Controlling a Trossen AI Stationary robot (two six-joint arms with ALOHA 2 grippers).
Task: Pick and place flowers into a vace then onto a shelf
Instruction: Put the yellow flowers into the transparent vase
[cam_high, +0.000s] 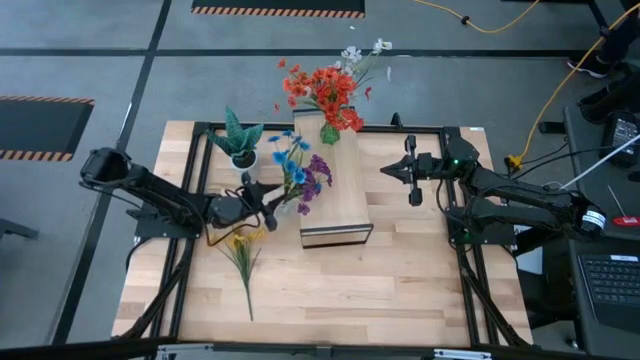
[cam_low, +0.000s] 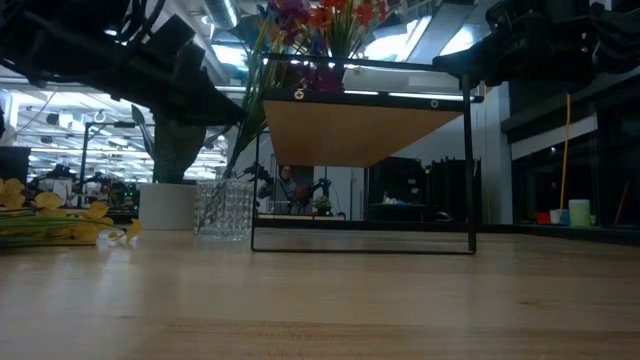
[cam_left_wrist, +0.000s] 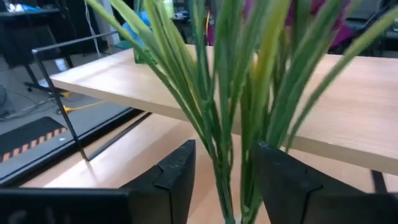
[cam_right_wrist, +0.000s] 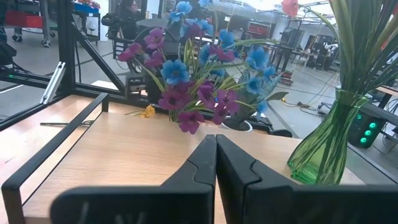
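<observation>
Green stems of the blue and purple flowers (cam_high: 303, 172) run up between my left end effector (cam_left_wrist: 225, 171) fingers, which stand apart on either side of them and, as far as I can see, do not press on them. Their long axis is close to upright, leaning toward the shelf (cam_high: 333, 195), and the blooms hang over the shelf's left edge. In the low view the stems drop into a clear cut-glass vase (cam_low: 223, 208) standing on the desk (cam_high: 400, 280) just beside the shelf's frame. So the bunch sits straight ahead of my left end effector, inside its gap; my guess is the coming move turns on backing off along the desk without dragging those stems sideways.

Yellow flowers (cam_high: 241, 246) lie flat on the desk near that end effector. Red-orange flowers (cam_high: 325, 90) stand in a green vase (cam_high: 330, 131) on the shelf's far end. My right end effector (cam_high: 411, 171), fingers pressed together and empty, waits beside the shelf's right edge.
</observation>
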